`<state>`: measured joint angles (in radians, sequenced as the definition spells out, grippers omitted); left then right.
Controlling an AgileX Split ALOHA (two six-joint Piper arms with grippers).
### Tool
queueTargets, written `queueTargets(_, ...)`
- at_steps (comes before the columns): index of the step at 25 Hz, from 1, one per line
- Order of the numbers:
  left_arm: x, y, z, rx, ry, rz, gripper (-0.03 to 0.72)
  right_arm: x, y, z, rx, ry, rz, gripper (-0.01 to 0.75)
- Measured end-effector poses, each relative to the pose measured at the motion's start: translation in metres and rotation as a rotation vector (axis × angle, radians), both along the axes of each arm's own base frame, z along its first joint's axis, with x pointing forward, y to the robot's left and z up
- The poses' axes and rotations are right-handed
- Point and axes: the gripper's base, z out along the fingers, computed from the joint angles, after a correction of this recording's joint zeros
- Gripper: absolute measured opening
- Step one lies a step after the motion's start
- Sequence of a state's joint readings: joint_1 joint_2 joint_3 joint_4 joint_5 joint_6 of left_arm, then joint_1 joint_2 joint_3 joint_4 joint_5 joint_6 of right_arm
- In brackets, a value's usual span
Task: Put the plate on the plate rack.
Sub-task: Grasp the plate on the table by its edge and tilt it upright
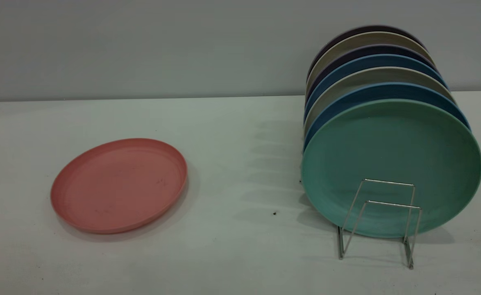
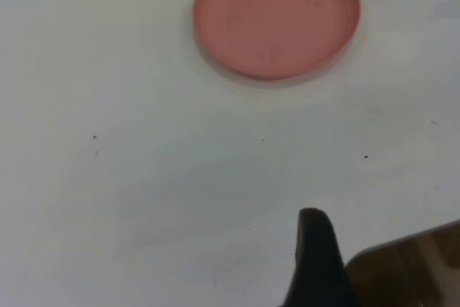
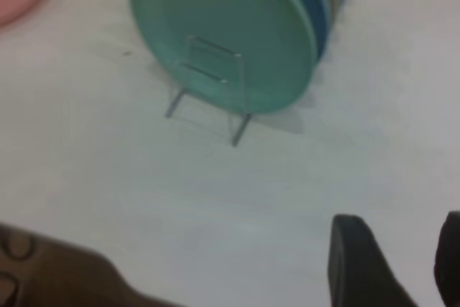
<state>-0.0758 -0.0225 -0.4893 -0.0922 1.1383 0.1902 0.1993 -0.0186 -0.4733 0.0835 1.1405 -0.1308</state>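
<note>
A flat white table [image 1: 232, 246] spans the scene from near edge to far. A plain grey wall [image 1: 142, 45] rises behind it. Lighting is soft, casting faint shadows.

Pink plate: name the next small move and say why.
Probably bring the left gripper forward to the plate's near rim. The plate lies flat on the table, untouched, well left of the plate rack, whose front loops stand free before the mint-green plate. The right gripper sits back, fingers apart.

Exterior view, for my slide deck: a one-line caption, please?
Pink plate flat on table, apart from plate-filled wire rack.
</note>
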Motion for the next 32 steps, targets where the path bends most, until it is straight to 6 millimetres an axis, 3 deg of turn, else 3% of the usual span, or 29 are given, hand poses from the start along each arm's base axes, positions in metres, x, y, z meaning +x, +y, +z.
queueTargets(6,0.002,0.000,0.000,-0.033,0.021,0.033,0.526,0.004,-0.004,0.000,-0.022,0.019,0.004,0.280)
queueTargets(10,0.017,0.003,0.001,-0.038,0.122,0.101,0.526,0.018,-0.002,0.000,-0.056,0.109,0.028,0.280)
queueTargets(18,0.064,0.008,0.000,0.015,0.348,0.220,0.515,0.061,0.013,0.014,-0.041,0.114,0.046,0.280)
queueTargets(24,0.102,0.004,0.001,-0.030,0.294,0.248,0.509,0.095,0.027,0.010,-0.036,0.170,0.077,0.280)
queueTargets(32,0.155,0.001,-0.018,-0.046,0.340,0.286,0.508,0.128,0.043,-0.005,-0.026,0.264,0.123,0.280)
